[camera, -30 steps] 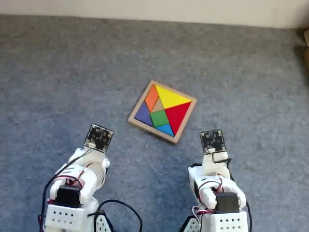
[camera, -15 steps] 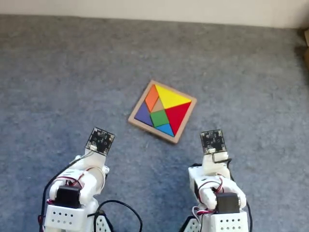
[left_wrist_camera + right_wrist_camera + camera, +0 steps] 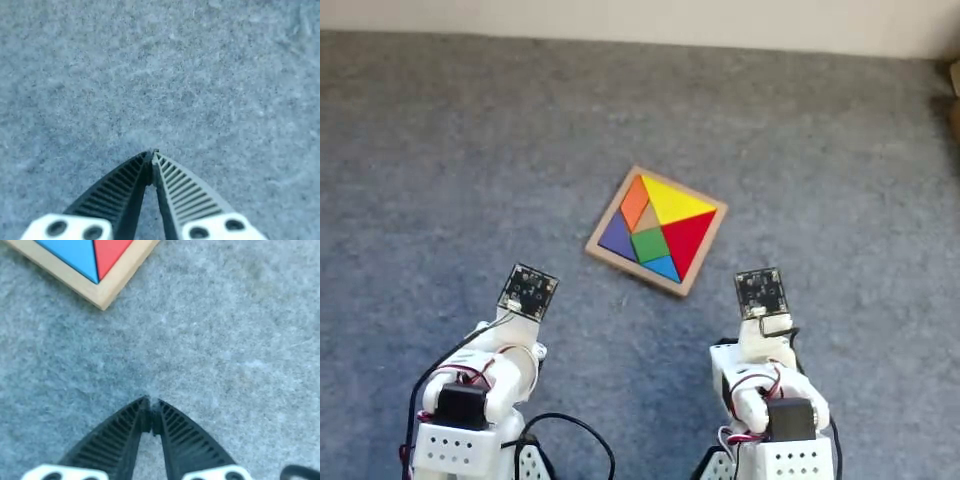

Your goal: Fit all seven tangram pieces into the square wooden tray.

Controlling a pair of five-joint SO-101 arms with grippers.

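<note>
R end effector (image 3: 151,409) nr tray (image 3: 121,271) corner

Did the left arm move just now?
Yes. The left arm pulled back a little toward its own base, farther from the wooden tray, which stayed put.

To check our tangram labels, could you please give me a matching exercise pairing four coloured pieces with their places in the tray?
Pieces:
1 yellow
2 green
3 red
4 light blue

Places in the tray, seen from the high view:
A middle
B along the right edge
C along the far edge
D on the near edge

Pairs: 1-C, 2-A, 3-B, 4-D
</note>
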